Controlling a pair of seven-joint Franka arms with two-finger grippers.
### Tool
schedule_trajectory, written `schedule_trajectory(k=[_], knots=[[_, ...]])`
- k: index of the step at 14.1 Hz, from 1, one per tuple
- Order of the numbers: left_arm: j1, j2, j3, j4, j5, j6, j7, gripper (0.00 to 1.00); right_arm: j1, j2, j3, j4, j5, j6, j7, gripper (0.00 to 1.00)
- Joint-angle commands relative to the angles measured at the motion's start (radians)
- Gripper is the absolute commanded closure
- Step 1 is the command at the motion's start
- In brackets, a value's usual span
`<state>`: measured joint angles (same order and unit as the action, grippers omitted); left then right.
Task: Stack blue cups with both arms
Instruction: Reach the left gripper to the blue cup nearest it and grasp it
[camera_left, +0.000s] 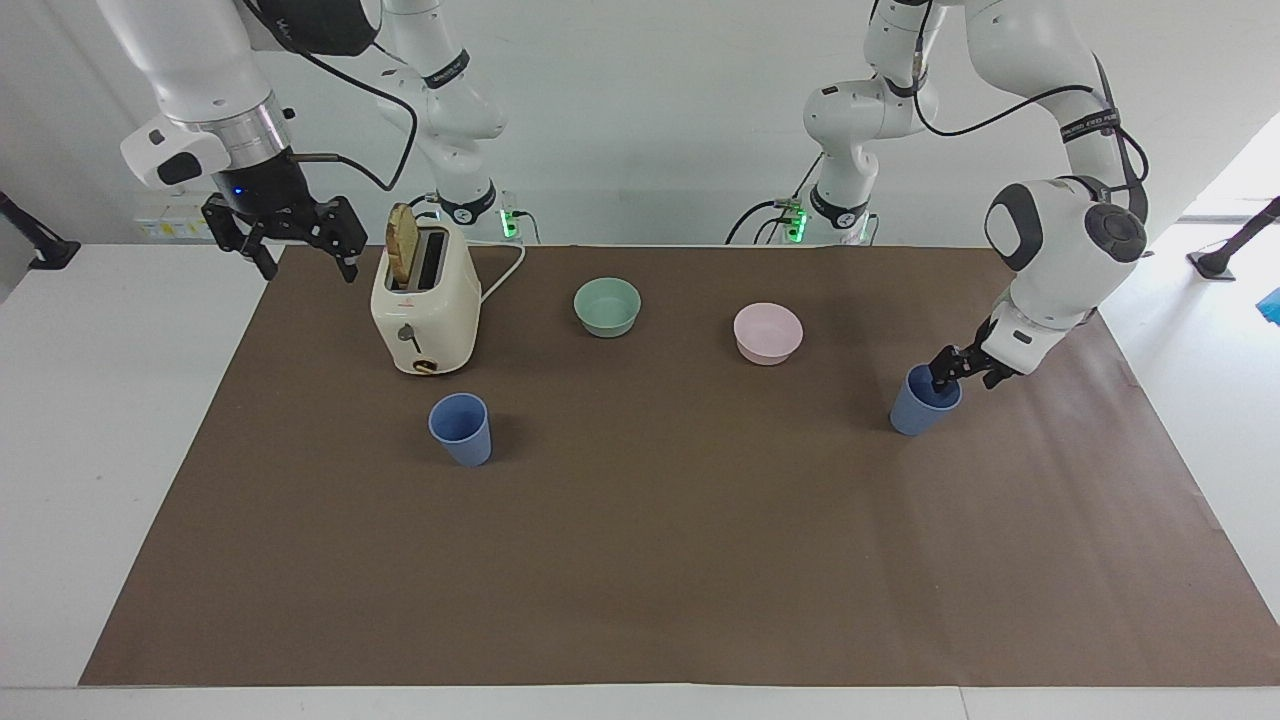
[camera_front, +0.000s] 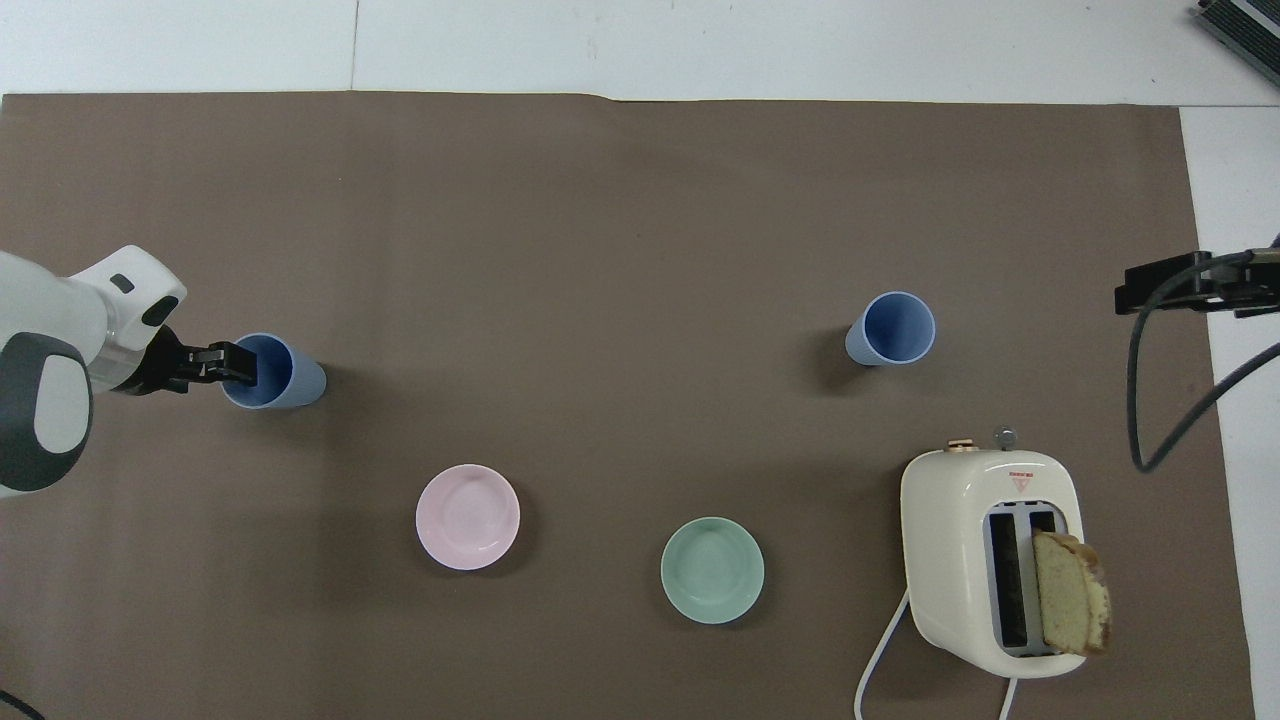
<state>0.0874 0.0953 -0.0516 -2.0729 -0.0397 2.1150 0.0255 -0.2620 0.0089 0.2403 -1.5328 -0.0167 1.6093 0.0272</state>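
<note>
Periwinkle-blue tapered plastic cups, two: one (camera_left: 461, 428) lower left of centre, below the cream toaster (camera_left: 424, 305); one (camera_left: 924, 400) at right. Left gripper (camera_left: 950, 378) at that right-hand cup's rim, one finger dipping inside; fingers still wide apart. Right gripper (camera_left: 290, 238) upper left, waiting aloft, fingers spread.

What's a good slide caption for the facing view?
Left claw reaches the rim of one blue cup; right claw waits beside the toaster.
</note>
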Motion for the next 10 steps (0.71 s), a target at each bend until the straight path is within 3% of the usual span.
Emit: schedule_trajectory(k=[1, 2, 6, 10], knots=[[-0.008, -0.014, -0.002, -0.024, -0.014, 0.025, -0.013, 0.84, -0.013, -0.024, 0.004, -0.027, 0.012, 0.009, -0.013, 0.0], [-0.008, -0.014, -0.004, -0.024, -0.014, 0.025, -0.006, 1.0, -0.013, -0.024, 0.004, -0.027, 0.012, 0.009, -0.013, 0.0], [-0.009, 0.004, -0.007, 0.029, -0.06, 0.005, -0.006, 1.0, -0.013, -0.024, 0.004, -0.029, 0.012, 0.009, -0.013, 0.0], [-0.012, 0.001, -0.013, 0.167, -0.092, -0.145, -0.022, 1.0, -0.013, -0.024, 0.004, -0.027, 0.012, 0.009, -0.013, 0.0]])
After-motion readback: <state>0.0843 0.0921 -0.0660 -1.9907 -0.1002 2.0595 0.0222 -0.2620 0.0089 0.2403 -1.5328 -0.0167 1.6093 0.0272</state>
